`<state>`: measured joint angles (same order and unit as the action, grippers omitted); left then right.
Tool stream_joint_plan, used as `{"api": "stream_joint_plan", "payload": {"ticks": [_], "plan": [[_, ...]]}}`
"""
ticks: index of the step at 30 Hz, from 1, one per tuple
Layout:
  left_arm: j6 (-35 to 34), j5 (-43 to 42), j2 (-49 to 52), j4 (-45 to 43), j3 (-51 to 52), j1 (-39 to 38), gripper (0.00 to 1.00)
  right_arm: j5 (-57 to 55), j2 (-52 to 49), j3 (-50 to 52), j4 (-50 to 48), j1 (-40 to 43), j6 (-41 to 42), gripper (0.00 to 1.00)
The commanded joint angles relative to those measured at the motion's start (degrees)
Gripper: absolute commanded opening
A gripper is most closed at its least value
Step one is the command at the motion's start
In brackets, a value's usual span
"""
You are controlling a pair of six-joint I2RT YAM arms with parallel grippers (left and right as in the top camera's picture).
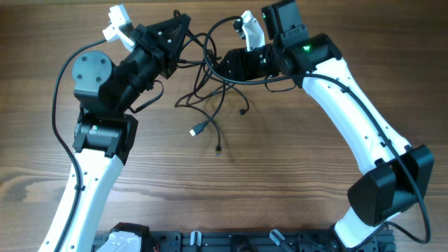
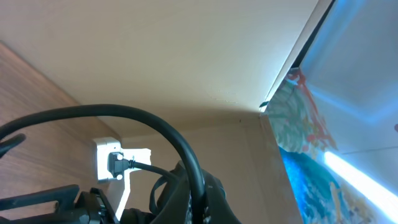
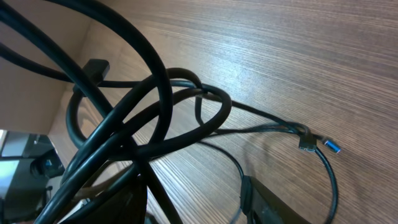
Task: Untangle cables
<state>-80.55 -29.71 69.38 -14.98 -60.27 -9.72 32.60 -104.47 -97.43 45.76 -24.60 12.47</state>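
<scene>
**A:** Where are the cables?

**B:** At the far middle of the tabletop, between the two grippers. They are thin black cords, knotted thickest up by the grippers. Looser loops trail from there toward the near side.

**A:** Any ends showing?

**B:** In the overhead view a silvery plug lies flat on the wood, just clear of the loops. Two thinner tails end close by. In the right wrist view the cables cross over one another in fat loops. One strand runs out to a small silver connector beside a blue-tipped plug.

**A:** And the left gripper?

**B:** Its jaws are together. Cords loop round its tip, but I cannot tell whether one is pinched there. Its own camera shows a thick black cord arcing close to the lens, and I cannot tell whose it is.

**A:** The right gripper?

**B:** It points into the knot from the other side. Low in its wrist view are two dark shapes that I take for its fingers. They stand apart with wood showing between them, and the bundle crosses the left one. No grip is visible.

**A:** What about the surface and the room?

**B:** The tabletop is brown wood grain with a black rail along the near edge. Behind it is a cream wall, and in front of that is the right arm's white camera bracket with a black cable plugged into its camera. To the right is a panel patterned in blue, red and green.
</scene>
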Motion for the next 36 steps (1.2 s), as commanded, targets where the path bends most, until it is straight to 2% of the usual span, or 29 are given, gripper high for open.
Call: {"api": "stream_joint_plan", "payload": {"ticks": [1, 6, 8, 10, 11, 12, 15, 18, 20, 21, 22, 23, 24, 25, 27, 29, 31, 32, 33, 34, 36], "plan": [[-1.6, 3.7, -1.0, 2.0, -0.7, 0.3, 0.04, 2.0, 3.8, -0.5, -0.8, 0.2, -3.9, 0.50], [-3.0, 3.8, -1.0, 4.0, -0.7, 0.2, 0.04, 3.3, 8.8, -0.5, -2.5, -0.4, -5.1, 0.50], [-5.4, 3.0, -1.0, 4.6, -0.7, 0.2, 0.04, 9.0, 8.8, -0.5, -4.8, -1.3, -11.4, 0.53], [-10.3, 3.0, -1.0, 6.7, -0.7, 0.2, 0.04, 9.9, 8.8, -0.5, -7.8, -2.0, -13.1, 0.61], [-12.3, 3.0, -1.0, 6.9, -0.7, 0.2, 0.04, 9.8, 8.5, -0.4, -8.8, -2.0, -14.1, 0.61], [-17.7, 2.8, -1.0, 6.9, -0.7, 0.2, 0.04, 9.3, 7.7, -0.4, -9.3, -2.0, -13.9, 0.60], [-27.5, 2.8, -1.0, 6.8, -0.7, 0.2, 0.04, 9.9, 5.9, -0.4, -9.3, -3.5, -13.9, 0.52], [-31.0, 4.2, -1.0, 6.6, -0.7, 0.2, 0.04, 5.0, 5.3, -0.4, -8.5, -4.9, -13.8, 0.43], [-30.9, 7.6, -1.0, 6.9, -0.7, 0.2, 0.04, 3.0, 5.4, -0.4, -7.0, -4.4, -13.2, 0.20], [-30.1, 9.8, -1.0, 8.4, -0.7, 0.2, 0.04, 3.0, 5.7, -0.4, -6.4, -3.9, -11.4, 0.04], [-26.1, 12.7, -1.0, 11.9, -0.7, 0.2, 0.09, 3.0, 6.1, -0.5, -6.0, -3.5, -10.2, 0.04], [-21.7, 15.8, -0.8, 15.9, -0.7, 0.2, 0.26, 3.0, 6.5, -0.5, -5.5, -2.8, -8.1, 0.04], [-17.0, 17.4, -0.3, 19.4, -0.7, 0.2, 0.49, 3.0, 7.2, -0.5, -4.8, -1.9, -6.2, 0.04], [-10.7, 18.7, 0.2, 22.7, -0.7, 0.3, 0.61, 3.0, 8.0, -0.5, -4.1, -1.3, -5.5, 0.04], [3.4, 21.2, 1.3, 27.0, -0.7, 0.4, 0.77, 3.0, 9.6, -0.5, -3.3, -0.1, -3.1, 0.04], [19.3, 20.4, 2.7, 30.2, -0.7, 0.3, 0.88, 1.1, 11.0, -1.2, -0.8, 0.8, -1.2, 0.04], [35.1, 12.3, 4.1, 29.4, -0.7, 0.3, 0.94, -1.5, 11.2, -2.9, 3.5, 0.8, -1.9, 0.04], [41.8, 7.3, 5.2, 28.5, -0.7, 0.4, 0.94, -1.3, 11.2, -3.8, 5.5, 0.8, -2.5, 0.04], [47.3, 2.5, 6.5, 28.2, -0.7, 0.4, 0.93, -0.3, 11.2, -4.9, 7.3, 0.8, -4.3, 0.04], [50.2, -1.6, 7.9, 28.1, -0.7, 0.7, 0.99, -0.2, 11.2, -6.2, 9.2, 0.8, -5.5, 0.04], [53.2, -8.9, 11.0, 27.1, -0.7, 2.0, 1.00, 0.1, 11.2, -9.1, 13.0, 0.8, -7.6, 0.04]]}}
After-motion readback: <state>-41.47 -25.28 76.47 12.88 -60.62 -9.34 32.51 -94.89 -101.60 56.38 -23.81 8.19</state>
